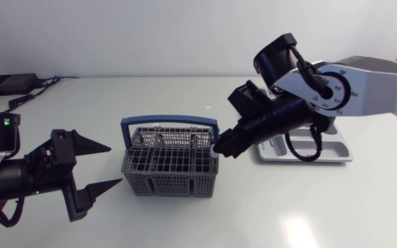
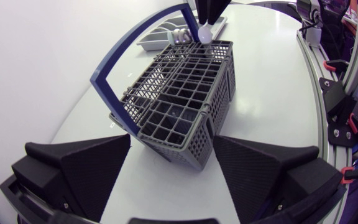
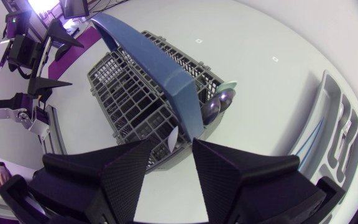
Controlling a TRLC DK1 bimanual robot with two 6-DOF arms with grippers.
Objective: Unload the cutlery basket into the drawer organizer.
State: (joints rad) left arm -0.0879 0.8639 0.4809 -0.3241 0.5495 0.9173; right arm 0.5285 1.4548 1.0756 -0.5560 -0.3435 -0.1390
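Cutlery basket (image 1: 174,182) mid-table, with an arm at each end of it.
The grey basket with its blue handle (image 1: 167,121) stands on the white table (image 1: 288,207), and the drawer organizer (image 1: 336,153) lies just right of it, partly under the right arm. The right gripper (image 1: 220,147) hangs over the basket's right end with a white utensil (image 2: 205,35) at its tip; whether it grips that piece cannot be told. A metal spoon (image 3: 211,106) stands in the same end. The left gripper (image 1: 114,164) is spread wide, near the basket's left end, apart from it.
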